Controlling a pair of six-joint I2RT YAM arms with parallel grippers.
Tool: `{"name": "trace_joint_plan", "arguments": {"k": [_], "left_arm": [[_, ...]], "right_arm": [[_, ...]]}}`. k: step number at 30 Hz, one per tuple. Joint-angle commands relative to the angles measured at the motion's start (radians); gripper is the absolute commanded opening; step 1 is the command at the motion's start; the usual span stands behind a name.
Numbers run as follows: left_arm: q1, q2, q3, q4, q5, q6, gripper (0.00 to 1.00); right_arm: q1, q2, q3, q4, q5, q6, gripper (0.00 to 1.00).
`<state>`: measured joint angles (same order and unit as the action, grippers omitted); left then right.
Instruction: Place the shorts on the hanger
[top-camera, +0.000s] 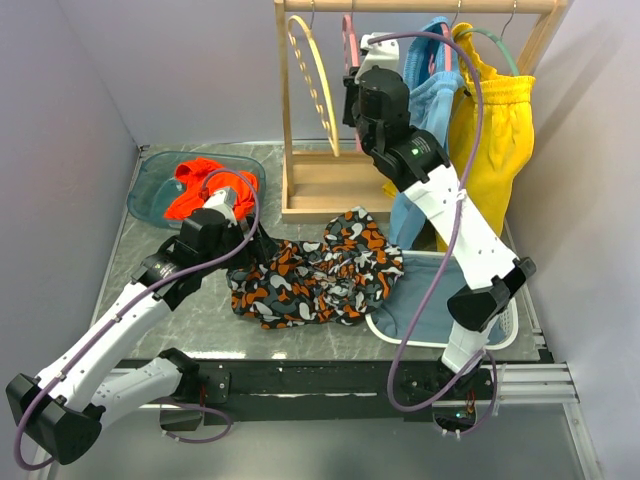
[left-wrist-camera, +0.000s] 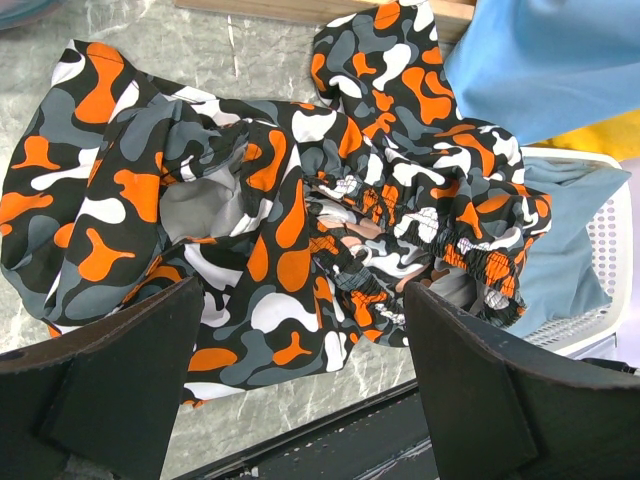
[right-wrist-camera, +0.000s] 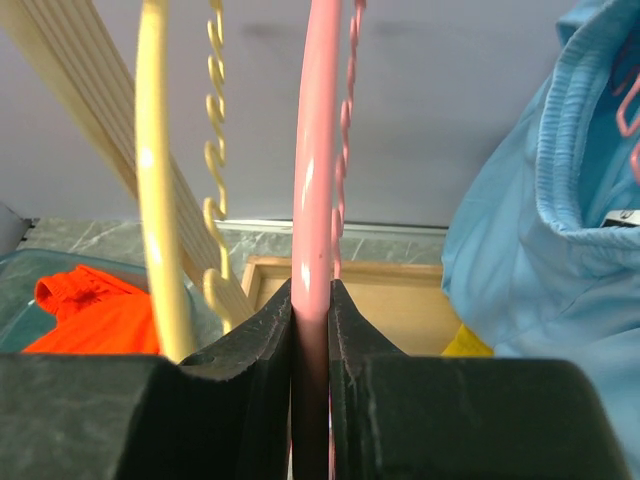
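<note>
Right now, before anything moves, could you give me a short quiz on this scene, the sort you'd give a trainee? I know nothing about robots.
1. True or false: the camouflage shorts already hang on the pink hanger.
2. Pick one. The right arm's fingers are: A, open in the air; B, shut on the hanger; C, shut on the shorts.
3. Fill the gap: the left arm's fingers are ___ above the shorts, gripping nothing.

Key: 1 false; 2 B; 3 open.
</note>
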<state>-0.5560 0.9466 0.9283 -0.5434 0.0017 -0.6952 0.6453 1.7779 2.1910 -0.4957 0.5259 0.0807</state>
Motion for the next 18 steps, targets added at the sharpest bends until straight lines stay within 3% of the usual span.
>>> {"name": "trace_joint_plan", "arguments": {"k": [1, 18], "left_arm": [[-0.002, -0.002, 0.020, 0.022, 0.001, 0.010, 0.86], [-0.002, -0.003, 0.012, 0.020, 0.001, 0.016, 0.86]], "right_arm": [[-0.010, -0.092, 0.001, 0.147, -0.003, -0.050, 0.00], [-0.009, -0.149, -0.068, 0.227, -0.029, -0.064, 0.00]]}}
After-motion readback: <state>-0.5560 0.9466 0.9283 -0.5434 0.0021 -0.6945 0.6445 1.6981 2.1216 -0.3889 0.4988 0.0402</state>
